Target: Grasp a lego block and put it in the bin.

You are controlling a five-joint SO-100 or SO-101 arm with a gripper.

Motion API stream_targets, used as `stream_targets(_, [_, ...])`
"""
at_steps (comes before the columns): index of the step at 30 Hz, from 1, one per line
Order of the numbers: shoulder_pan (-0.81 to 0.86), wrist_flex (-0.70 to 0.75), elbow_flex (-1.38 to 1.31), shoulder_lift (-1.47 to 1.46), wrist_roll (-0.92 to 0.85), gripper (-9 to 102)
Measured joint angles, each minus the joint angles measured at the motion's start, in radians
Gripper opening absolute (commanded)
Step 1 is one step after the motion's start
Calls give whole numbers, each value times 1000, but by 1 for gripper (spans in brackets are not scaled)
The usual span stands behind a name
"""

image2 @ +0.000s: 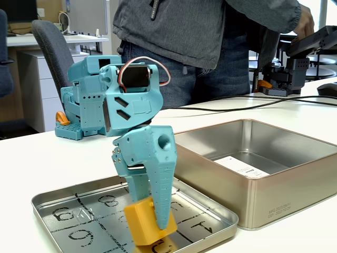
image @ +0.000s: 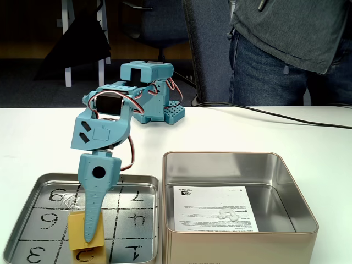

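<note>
A fixed view: a teal arm's gripper [image: 89, 234] clamps the lego block [image: 82, 230] above a numbered tray [image: 137, 184] on a white table [image: 33, 137].
A person in jeans [image: 269, 66] stands behind the table, a black cable [image: 286, 117] trailing across it; the bin [image: 242, 220], a deep silver tin with a printed sheet [image: 214, 206] on its bottom, sits just right of the tray.

A fixed view from the other side: the fingers [image2: 160, 195] pinch the block [image2: 142, 221], a mustard-yellow cube held tilted, over the tray [image2: 47, 203].
An office chair [image2: 52, 50] and desk stand behind; the bin [image2: 263, 179] lies to the right.
</note>
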Motion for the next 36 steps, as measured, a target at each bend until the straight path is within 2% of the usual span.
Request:
stream_targets(10, [2, 124, -179, -60, -11, 0])
stream_targets(25, [-57, 60, -201, 155, -11, 0])
stream_targets(36, [-334, 118, -202, 308, -26, 0])
